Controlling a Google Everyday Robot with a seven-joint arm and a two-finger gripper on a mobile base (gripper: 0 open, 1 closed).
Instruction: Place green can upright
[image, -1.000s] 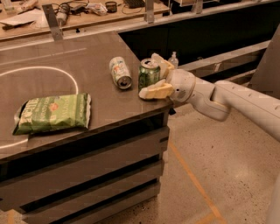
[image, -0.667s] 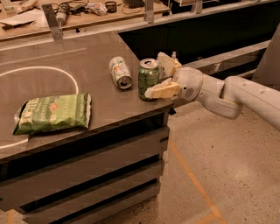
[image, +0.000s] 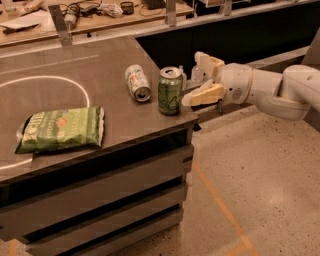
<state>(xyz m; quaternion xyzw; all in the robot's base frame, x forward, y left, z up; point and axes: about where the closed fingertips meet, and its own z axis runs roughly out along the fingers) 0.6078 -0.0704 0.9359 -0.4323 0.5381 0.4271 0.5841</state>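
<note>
One green can (image: 170, 91) stood upright close to the right edge of the counter (image: 75, 65), near its front corner, with its silver rim up and dark lettering on its all-green body. Just off that edge, the gripper (image: 196, 80) hung above the floor (image: 260, 190), fingers (image: 207, 93) spread and holding nothing, close beside the can without touching it. A paler can (image: 137, 83) lay on its side just left. A green chip bag (image: 62, 129) rested by the near edge, farther left.

Lab: cluttered workbench (image: 100, 20), hand (image: 192, 78) beside table (image: 100, 70)
</note>
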